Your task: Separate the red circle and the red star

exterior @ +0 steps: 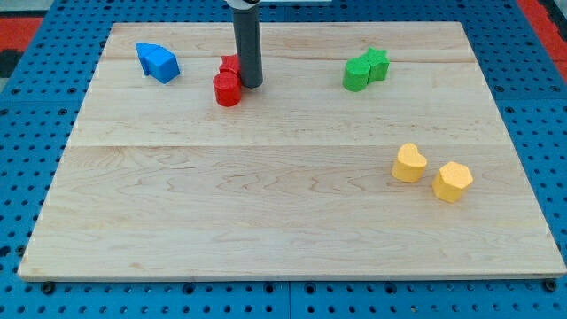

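Looking at the surface (266, 204), we see a glossy red circle (227, 89) near the view's top, touching the red star (230, 65) behind it — the star's shape is partly hidden by our rod. Our end effector is a bare rod that grips nothing; its tip (252, 85) sits just right of both.

Red circle (227, 89) upright, touching red star (230, 65) just behind, upper left board.
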You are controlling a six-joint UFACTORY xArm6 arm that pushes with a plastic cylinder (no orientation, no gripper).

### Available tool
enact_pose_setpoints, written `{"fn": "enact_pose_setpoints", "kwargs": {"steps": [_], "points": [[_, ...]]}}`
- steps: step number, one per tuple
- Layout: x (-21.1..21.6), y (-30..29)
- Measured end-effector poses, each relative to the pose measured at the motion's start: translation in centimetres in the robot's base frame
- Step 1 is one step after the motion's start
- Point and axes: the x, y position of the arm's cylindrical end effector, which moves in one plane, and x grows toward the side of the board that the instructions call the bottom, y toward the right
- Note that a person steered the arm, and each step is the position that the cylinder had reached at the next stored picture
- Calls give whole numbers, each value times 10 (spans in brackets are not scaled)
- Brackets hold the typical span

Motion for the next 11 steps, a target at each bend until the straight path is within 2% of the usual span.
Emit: {"fn": "enact_pose_setpoints", "kwargs": {"steps": [2,4,5,6,7,8,10,11], "points": [[80,28],[88,35],[88,72],[50,45],[12,-16],[-9,-42],[-14,-38],[-13,19]]}}
